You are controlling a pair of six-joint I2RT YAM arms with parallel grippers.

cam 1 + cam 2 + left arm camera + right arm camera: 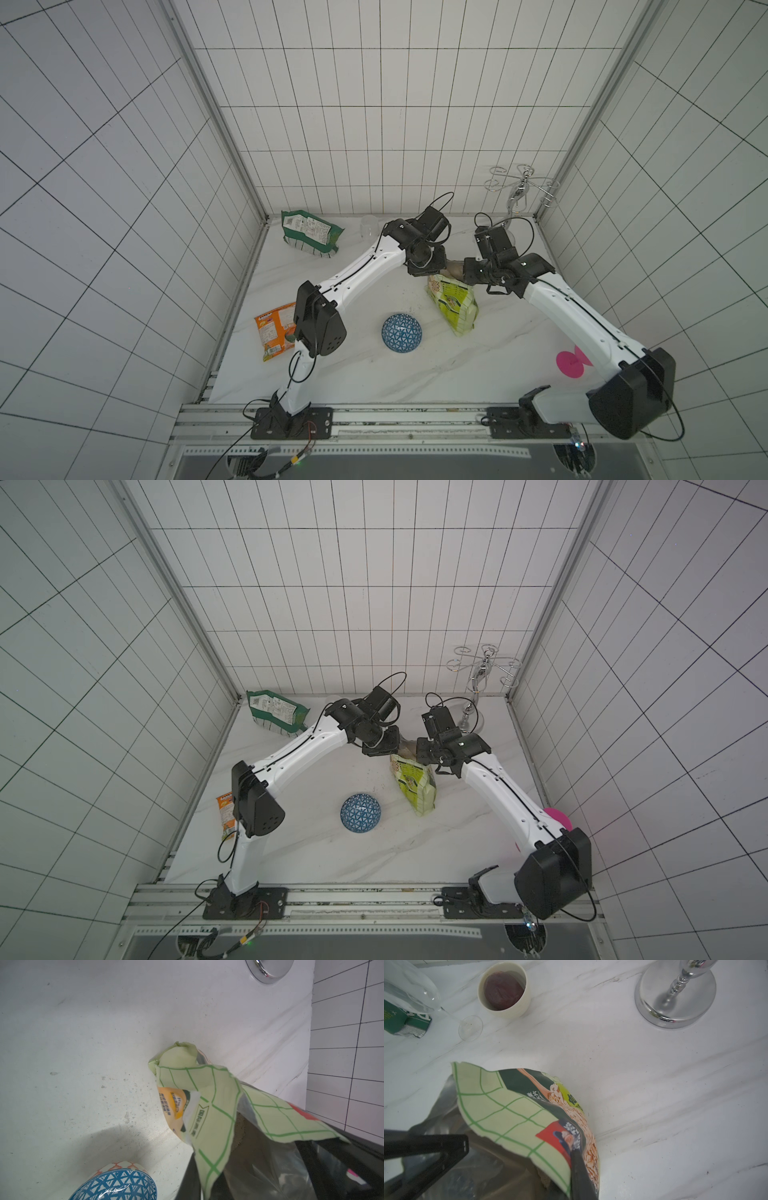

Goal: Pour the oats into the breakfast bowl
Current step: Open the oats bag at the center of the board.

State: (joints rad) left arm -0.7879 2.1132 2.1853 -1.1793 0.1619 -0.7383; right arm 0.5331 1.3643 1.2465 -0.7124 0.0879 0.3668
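The lime-green and white oat pouch [454, 305] stands tilted on the marble table, right of centre. My left gripper [428, 268] and right gripper [471, 272] meet at its top, each shut on one wall of the mouth. The mouth is pulled apart, and pale oats [239, 1132] show inside. In the left wrist view the gridded flap runs between my left gripper's [207, 1184] jaws. In the right wrist view a black finger [581, 1178] presses on the printed wall. The blue mesh-patterned breakfast bowl [402, 333] sits just in front and left of the pouch, showing its patterned inside.
A dark green bag [309, 232] lies at the back left and an orange packet [274, 330] at the left edge. A chrome stand [519, 195] rises at the back right. A small white bowl with a dark inside [503, 991] and an upright glass [425, 995] stand behind the pouch.
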